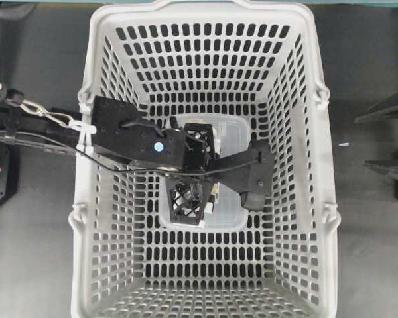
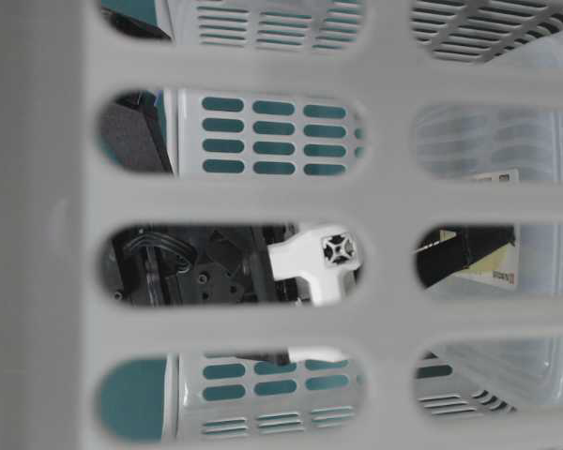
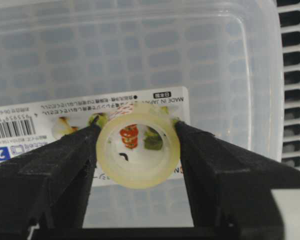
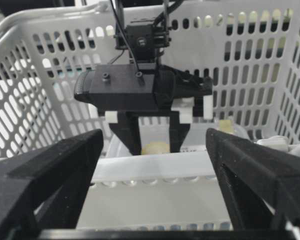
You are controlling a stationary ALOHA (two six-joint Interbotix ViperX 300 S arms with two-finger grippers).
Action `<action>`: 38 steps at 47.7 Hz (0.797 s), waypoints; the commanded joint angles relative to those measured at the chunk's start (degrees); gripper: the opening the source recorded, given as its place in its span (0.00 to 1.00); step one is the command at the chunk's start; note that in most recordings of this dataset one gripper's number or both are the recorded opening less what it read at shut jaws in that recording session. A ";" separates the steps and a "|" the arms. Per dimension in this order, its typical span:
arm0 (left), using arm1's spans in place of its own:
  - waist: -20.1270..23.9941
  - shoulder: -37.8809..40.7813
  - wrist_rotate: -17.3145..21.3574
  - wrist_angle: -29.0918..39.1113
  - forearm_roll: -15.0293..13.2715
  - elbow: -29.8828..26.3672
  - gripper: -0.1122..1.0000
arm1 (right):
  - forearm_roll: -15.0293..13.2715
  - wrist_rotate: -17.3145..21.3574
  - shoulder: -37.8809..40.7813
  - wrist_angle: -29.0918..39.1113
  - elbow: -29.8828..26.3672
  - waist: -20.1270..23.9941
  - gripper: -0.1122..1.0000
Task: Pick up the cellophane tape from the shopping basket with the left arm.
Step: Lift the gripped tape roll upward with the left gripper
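Observation:
The cellophane tape (image 3: 138,172) is a small pale yellowish roll, held between the two black fingers of my left gripper (image 3: 137,129). Both fingers touch its sides. It is over the printed label of the clear container (image 3: 215,60). I cannot tell whether it rests on the lid or is off it. In the overhead view my left gripper (image 1: 211,192) reaches down inside the grey shopping basket (image 1: 318,218) and hides the tape. The tape also shows in the right wrist view (image 4: 155,148). My right gripper (image 4: 155,135) is wide open and empty, outside the basket's near wall.
The clear container (image 1: 233,132) lies on the basket floor under the left arm. The basket's slotted walls (image 4: 35,115) stand high around the left gripper. My right gripper's fingers (image 1: 385,112) sit right of the basket. The table-level view looks through a basket wall (image 2: 263,319).

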 commanded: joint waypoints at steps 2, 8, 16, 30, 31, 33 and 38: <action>0.35 -2.99 0.70 1.14 0.18 -2.02 0.55 | 0.18 0.09 0.35 -0.62 -0.70 0.18 0.82; 0.35 -5.10 0.70 5.98 0.18 -6.06 0.55 | 0.18 0.09 0.35 -0.62 -0.70 0.18 0.82; -0.26 -6.33 0.62 17.58 0.18 -15.12 0.55 | 0.18 0.18 0.26 -0.88 -0.70 0.18 0.82; -0.70 -5.27 0.62 27.77 0.18 -28.21 0.55 | 0.18 0.18 0.26 -1.58 -0.70 0.44 0.82; -0.70 -5.10 0.62 28.04 0.18 -28.48 0.55 | 0.18 0.18 0.26 -1.58 -0.62 0.44 0.82; -0.70 -4.83 0.62 28.56 0.18 -28.83 0.55 | 0.18 0.26 0.35 -1.76 -0.62 0.44 0.82; -0.70 -4.83 0.62 28.65 0.18 -28.83 0.55 | 0.18 0.88 0.35 -2.11 -0.62 0.44 0.82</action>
